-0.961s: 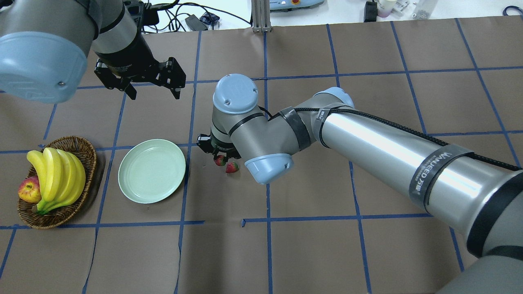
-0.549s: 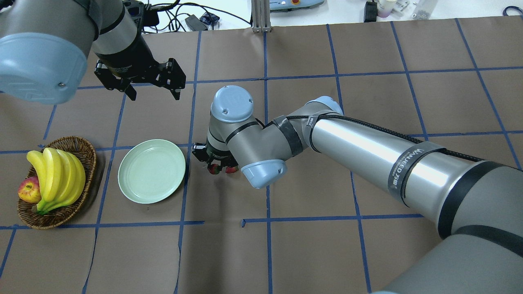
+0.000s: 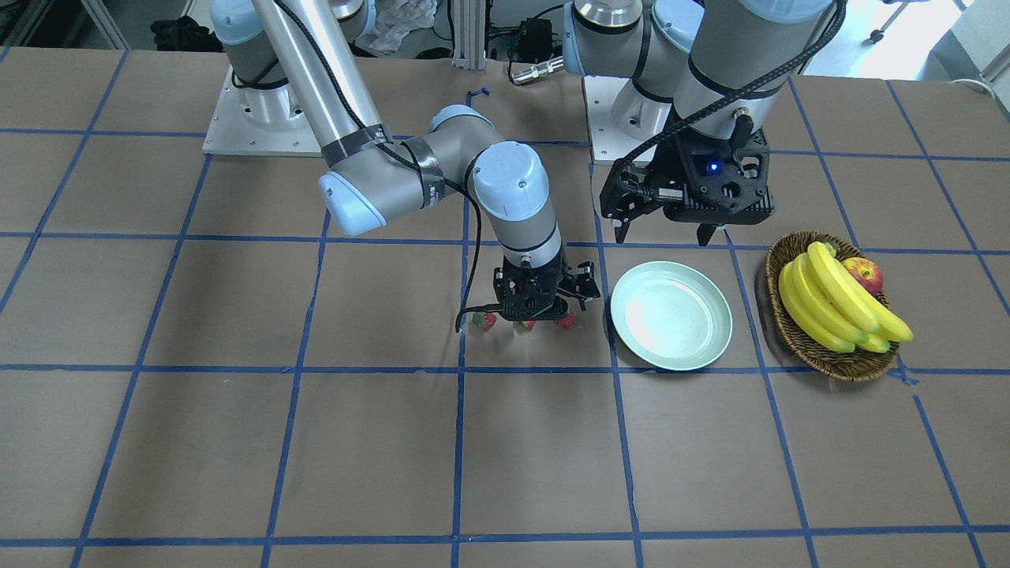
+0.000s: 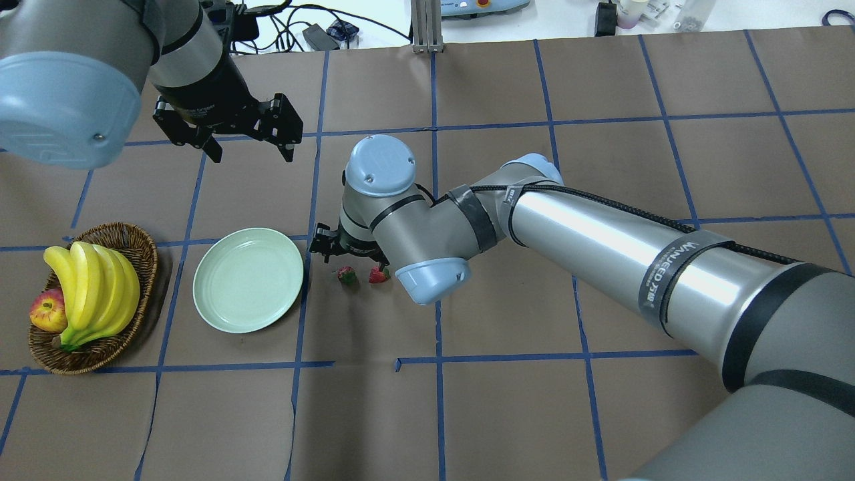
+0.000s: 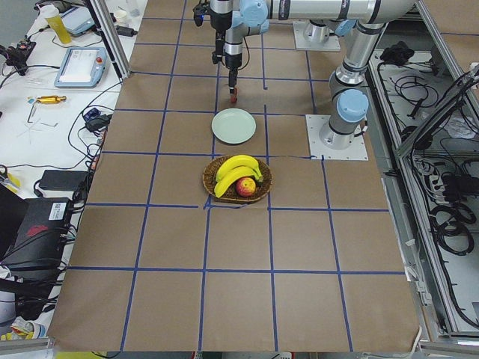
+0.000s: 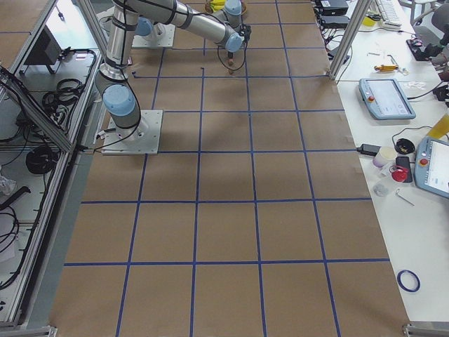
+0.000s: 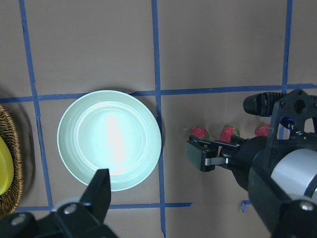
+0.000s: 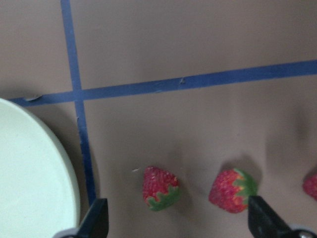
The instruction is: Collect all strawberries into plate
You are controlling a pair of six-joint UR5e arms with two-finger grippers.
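Observation:
Three strawberries lie in a row on the brown paper right of the plate (image 4: 248, 288). Two show in the overhead view (image 4: 346, 274) (image 4: 379, 274); the third is hidden under my right arm. All three show in the front view (image 3: 484, 320) (image 3: 527, 323) (image 3: 565, 321) and the right wrist view (image 8: 159, 188) (image 8: 233, 190) (image 8: 311, 186). My right gripper (image 3: 540, 314) hangs open and empty just above them, its fingertips (image 8: 96, 218) spread wide. The plate (image 3: 671, 315) is empty. My left gripper (image 4: 250, 150) is open and empty, raised beyond the plate.
A brown wicker basket (image 4: 143, 247) with bananas (image 4: 93, 287) and a red-yellow apple (image 4: 47, 310) stands left of the plate. Blue tape lines grid the table. My right forearm (image 4: 601, 240) stretches across the right half of the table.
My right gripper has opened. The strawberry nearest the plate now lies further left on the paper, clear of the fingers. The left arm has not moved.

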